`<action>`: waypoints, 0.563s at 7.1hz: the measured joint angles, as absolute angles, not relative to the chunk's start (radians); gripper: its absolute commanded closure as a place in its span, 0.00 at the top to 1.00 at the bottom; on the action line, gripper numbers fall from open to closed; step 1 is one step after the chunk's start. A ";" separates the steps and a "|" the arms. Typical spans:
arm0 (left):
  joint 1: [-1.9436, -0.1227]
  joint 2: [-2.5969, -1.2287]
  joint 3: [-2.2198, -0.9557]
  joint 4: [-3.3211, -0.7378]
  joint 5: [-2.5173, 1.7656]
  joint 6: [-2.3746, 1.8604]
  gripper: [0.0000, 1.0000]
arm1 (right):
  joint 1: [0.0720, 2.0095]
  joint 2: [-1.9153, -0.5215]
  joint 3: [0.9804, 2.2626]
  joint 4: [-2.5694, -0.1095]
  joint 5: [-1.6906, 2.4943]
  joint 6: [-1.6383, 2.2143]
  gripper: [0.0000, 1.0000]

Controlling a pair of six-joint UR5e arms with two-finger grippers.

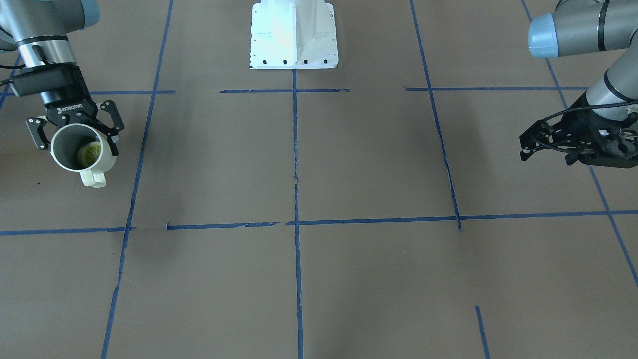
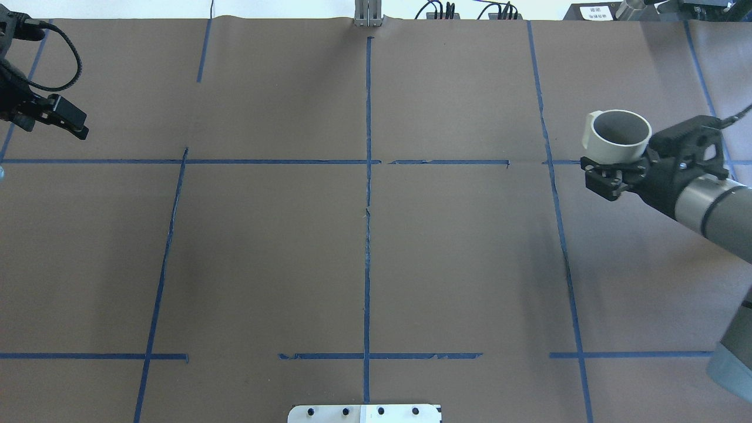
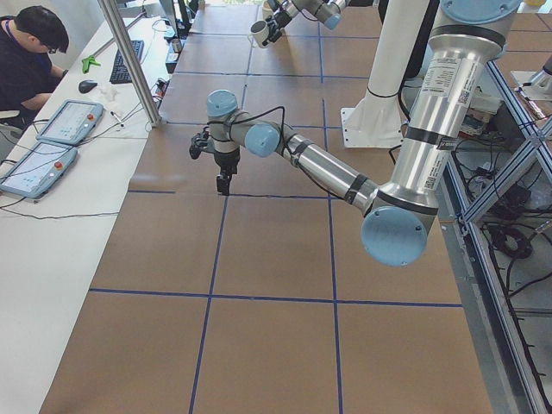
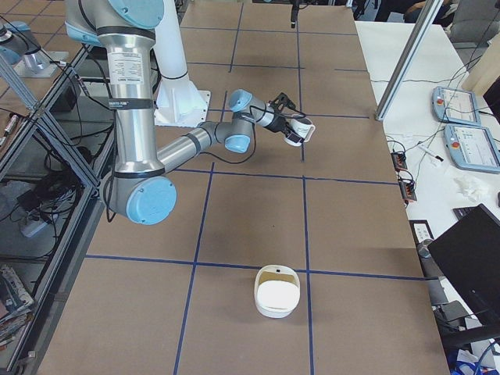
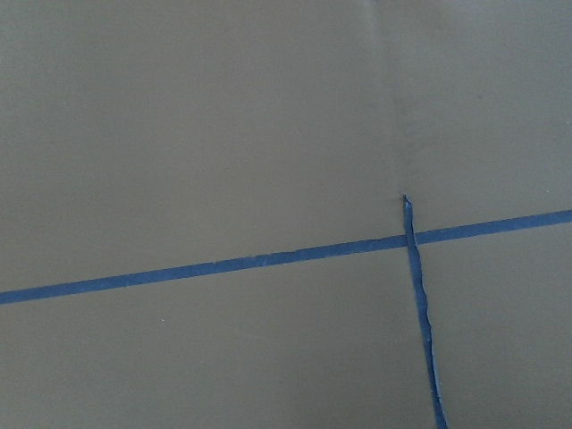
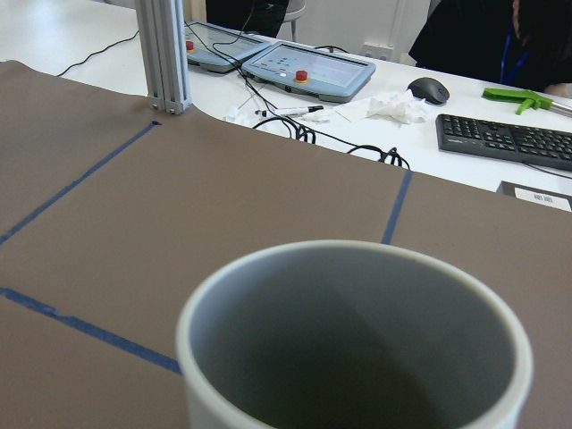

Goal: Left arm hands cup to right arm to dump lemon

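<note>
My right gripper (image 1: 75, 142) is shut on the white cup (image 1: 67, 144), holding it by its sides above the table with the mouth tipped towards the front. The handle (image 1: 94, 178) points away from the robot. The yellow-green lemon (image 1: 89, 153) lies inside on the bottom. In the overhead view the cup (image 2: 620, 141) sits at the right in the right gripper (image 2: 623, 158), and the lemon is hidden there. The cup's grey inside (image 6: 357, 349) fills the lower middle of the right wrist view. My left gripper (image 1: 546, 152) hangs open and empty far off at the other side (image 2: 41, 120), pointing down.
A white bowl-like container (image 4: 276, 291) stands on the table towards the robot's right end. The robot's white base (image 1: 294, 35) is at the back middle. Blue tape lines (image 5: 268, 259) cross the brown table. A desk with keyboard (image 6: 505, 141) and pendants lies beyond the far edge, with a person seated there.
</note>
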State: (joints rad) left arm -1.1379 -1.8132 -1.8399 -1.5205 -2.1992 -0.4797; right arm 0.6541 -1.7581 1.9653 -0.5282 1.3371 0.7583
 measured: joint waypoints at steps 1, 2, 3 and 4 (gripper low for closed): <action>-1.136 -1.813 -1.841 -1.507 -2.180 -0.483 1.00 | 0.657 -1.843 1.956 -0.406 1.340 0.776 0.02; -1.135 -1.815 -1.844 -1.491 -2.174 -0.488 1.00 | 0.661 -1.906 1.927 -0.282 1.341 0.818 0.00; -1.133 -1.817 -1.849 -1.484 -2.171 -0.495 1.00 | 0.667 -1.942 1.847 -0.118 1.344 0.924 0.00; -1.133 -1.817 -1.853 -1.482 -2.170 -0.500 1.00 | 0.679 -1.955 1.723 0.068 1.346 1.014 0.00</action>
State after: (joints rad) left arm -1.1328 -1.8172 -1.8526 -1.4815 -2.1704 -0.5003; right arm 0.6790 -1.9549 1.7232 0.0677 1.3464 1.0137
